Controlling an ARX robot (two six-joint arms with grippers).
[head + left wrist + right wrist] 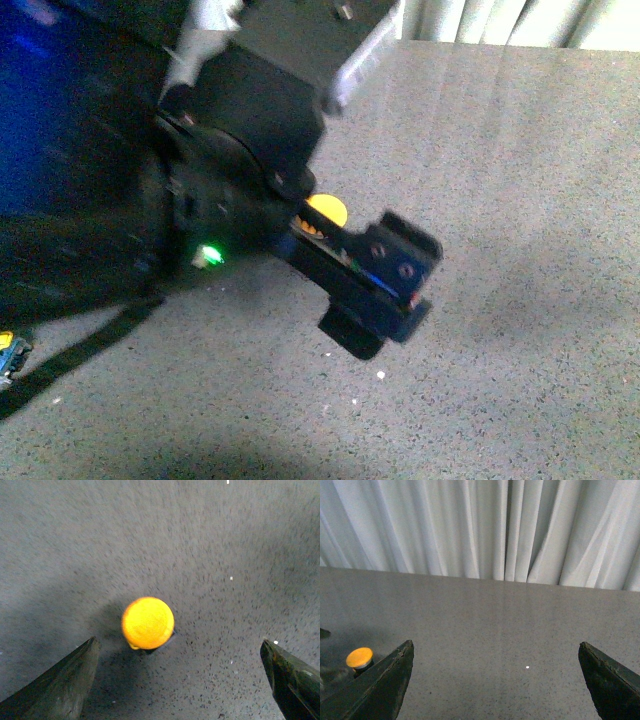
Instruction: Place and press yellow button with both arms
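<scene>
L gripper [178,641] hung wide open over button [148,622], which sat upright on table [240,540] btwn the jaws, touching neither. R gripper [495,644] also wide, empty, w/ button near one jaw.

- A grey speckled table [520,150] was seen across much of the front view, and its surface was shown in both wrist views as well.
- A white pleated curtain [480,530] was hung behind the table's far edge, and a strip of it was caught at the top right of the front view.
- A small blue and yellow part [8,352] was cut off by the left edge of the front view.
- A few white specks [380,375] were scattered on the table.
</scene>
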